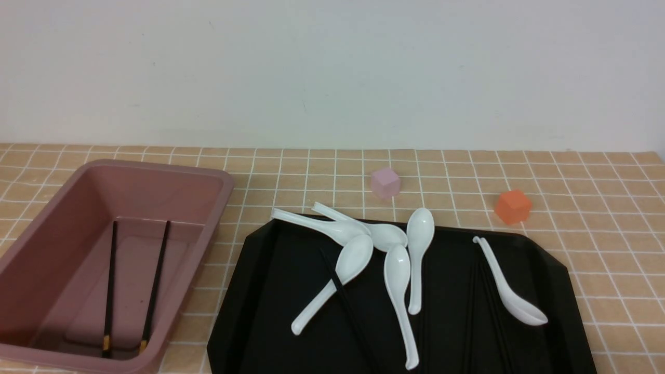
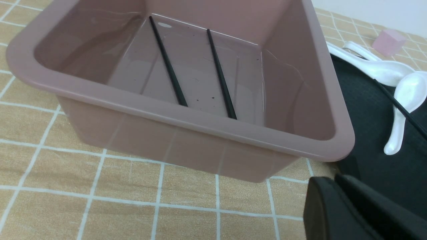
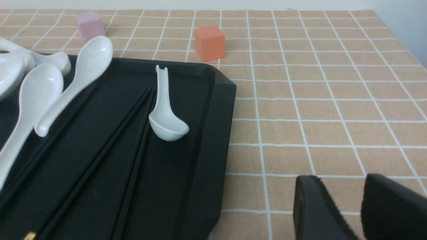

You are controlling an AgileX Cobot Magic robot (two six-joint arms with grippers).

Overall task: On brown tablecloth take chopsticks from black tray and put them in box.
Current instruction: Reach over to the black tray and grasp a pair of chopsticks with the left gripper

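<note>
The pink box (image 1: pixel 224 193) stands at the left on the brown tablecloth (image 1: pixel 597 208). Two black chopsticks (image 1: pixel 110 280) lie inside it, gold bands toward me; they also show in the left wrist view (image 2: pixel 168 63). The black tray (image 1: pixel 270 291) holds several more chopsticks (image 3: pixel 110 146), one (image 1: pixel 345 301) lying over a spoon. Neither gripper shows in the front view. My left gripper (image 2: pixel 333 181) is shut and empty, over the cloth by the box's near corner (image 2: pixel 333 146). My right gripper (image 3: pixel 340 181) is open and empty, over the cloth beside the tray's rim (image 3: pixel 206 133).
Several white soup spoons (image 1: pixel 397 275) lie across the tray's middle, and one (image 1: pixel 506 291) lies at its right beside chopsticks. A pink cube (image 1: pixel 385 183) and an orange cube (image 1: pixel 513 206) stand behind the tray. A white wall closes the back.
</note>
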